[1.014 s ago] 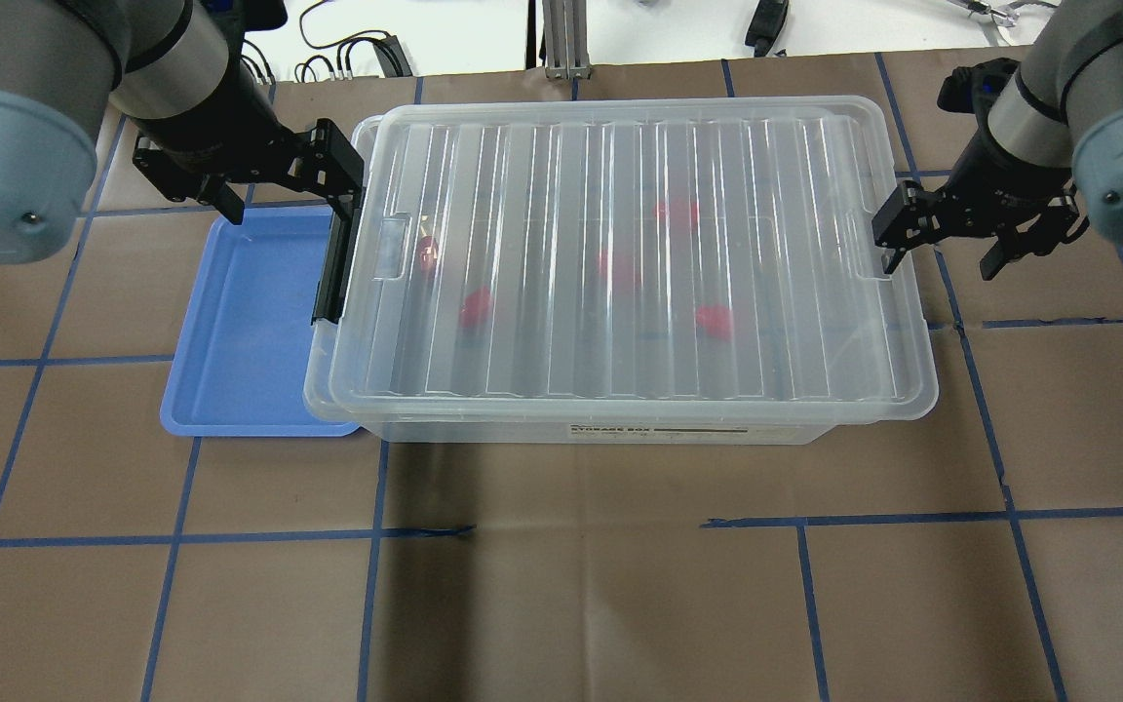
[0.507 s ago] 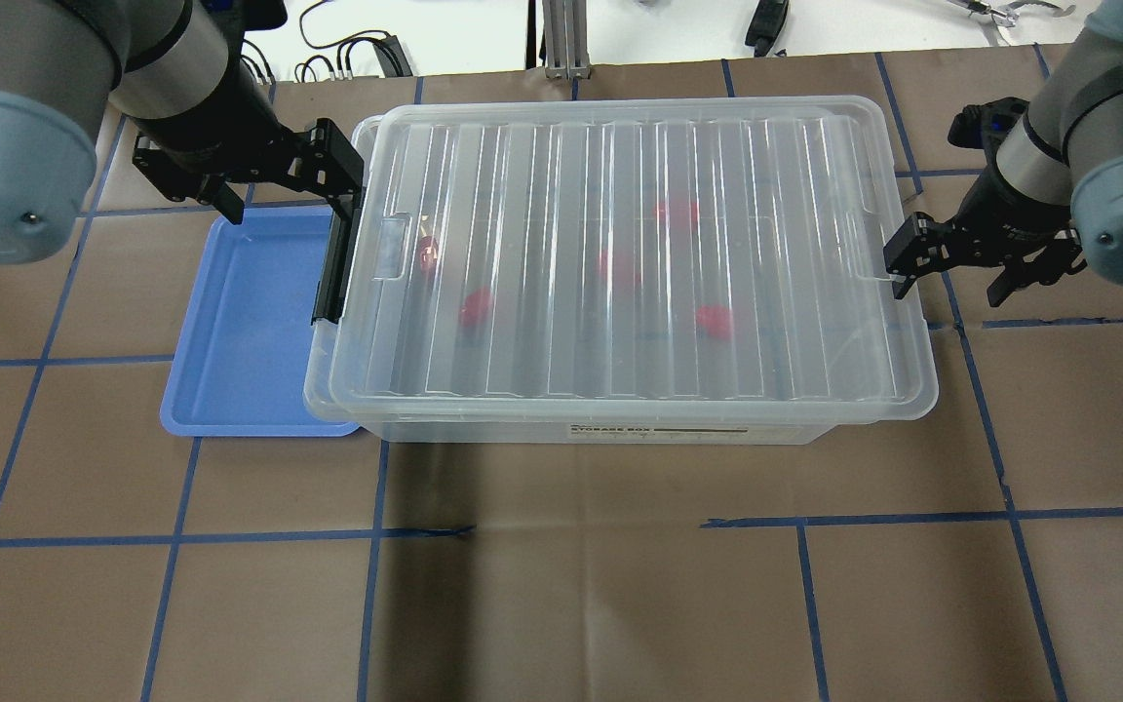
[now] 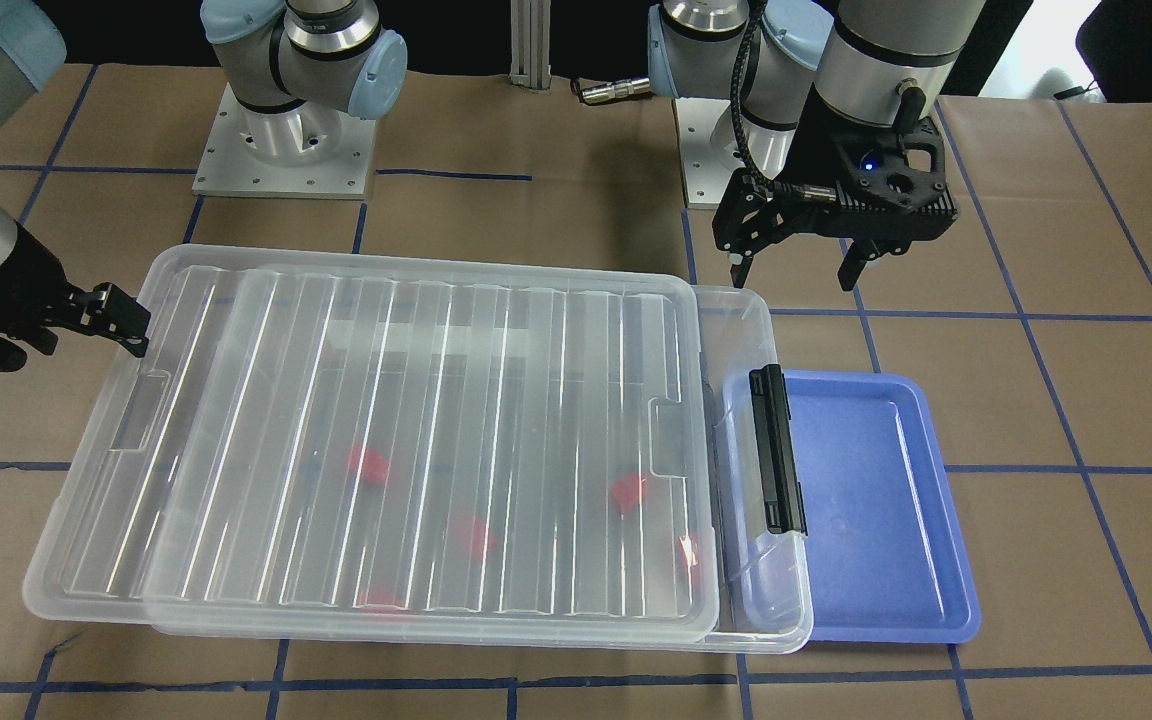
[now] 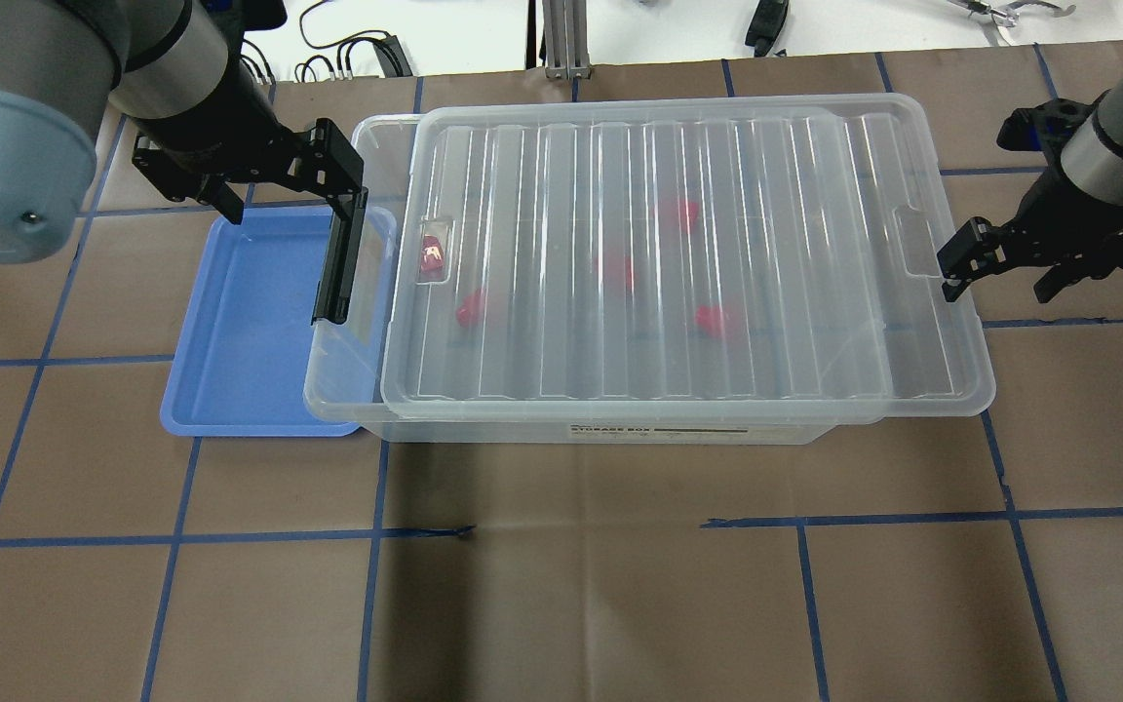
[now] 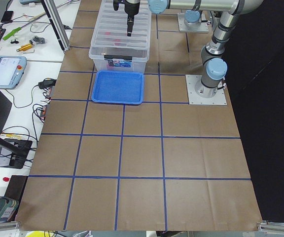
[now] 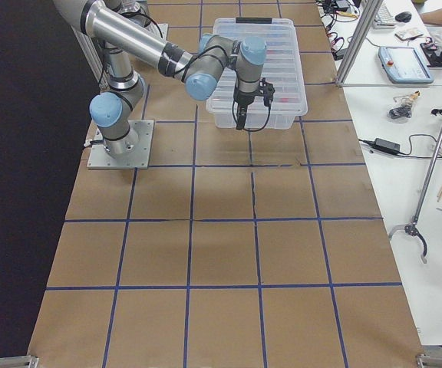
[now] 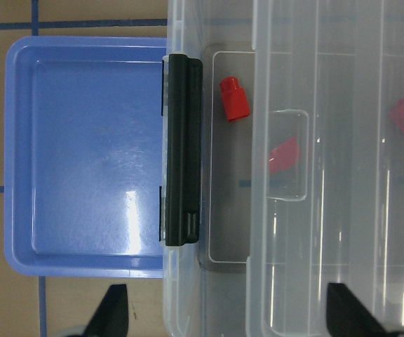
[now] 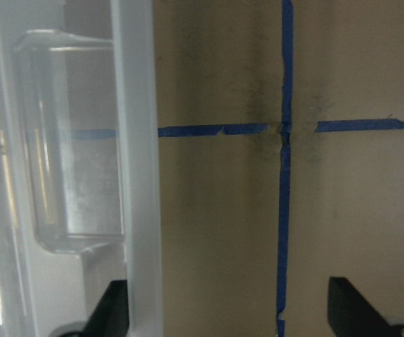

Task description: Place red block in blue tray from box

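Observation:
The clear box [image 4: 345, 395] stands mid-table with its black latch [image 4: 337, 258] at its left end. Its ribbed lid [image 4: 688, 263] lies shifted right, baring a strip at the latch end. Several red blocks lie inside. One red block [image 4: 433, 255] sits at the bared strip and shows uncovered in the left wrist view [image 7: 234, 99]. The blue tray [image 4: 250, 322] lies empty beside the latch end. My left gripper [image 4: 289, 200] is open above the tray's far edge. My right gripper [image 4: 998, 288] is open, with the lid's right rim [image 8: 137, 175] between its fingers.
The table is brown paper with blue tape lines. Both robot bases [image 3: 281, 140] stand on the far side in the front-facing view. Cables and tools lie past the table's far edge [image 4: 357, 54].
The lid has slid to the right together with my right gripper, uncovering the latch end of the box and one red block. My left arm has not moved.

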Robot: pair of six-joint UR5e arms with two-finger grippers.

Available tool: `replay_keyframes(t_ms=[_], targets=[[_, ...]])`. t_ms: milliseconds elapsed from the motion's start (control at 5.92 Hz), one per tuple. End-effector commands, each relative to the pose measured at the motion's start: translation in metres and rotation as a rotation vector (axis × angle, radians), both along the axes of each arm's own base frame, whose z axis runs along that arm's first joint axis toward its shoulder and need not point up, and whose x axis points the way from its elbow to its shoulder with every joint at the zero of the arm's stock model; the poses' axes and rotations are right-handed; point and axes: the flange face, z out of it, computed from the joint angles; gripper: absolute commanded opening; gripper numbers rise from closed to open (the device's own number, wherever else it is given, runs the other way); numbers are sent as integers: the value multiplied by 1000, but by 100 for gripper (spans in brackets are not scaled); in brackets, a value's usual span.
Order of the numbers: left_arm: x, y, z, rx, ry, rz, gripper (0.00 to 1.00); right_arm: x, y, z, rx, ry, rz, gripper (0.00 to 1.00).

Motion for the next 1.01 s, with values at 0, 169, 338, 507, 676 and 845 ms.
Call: replay_keyframes(t_ms=[0,169,338,507,676,845], targets=[[0,0,0,0,0,0,98,-39,-7,-2,-40,69,110,100],[0,0,0,0,0,0,98,-58,-7,2,-63,120,120,100],[0,0,0,0,0,-1,98,-78,-3,1,-56,125,108,100],[0,0,-1,2,-1,-4,98,-99,3,2,-53,127,102,100],[0,1,-4,8,0,-14,98,-118,10,3,-52,130,86,100],[0,1,-4,8,-2,-27,98,-123,11,5,-48,139,80,100]])
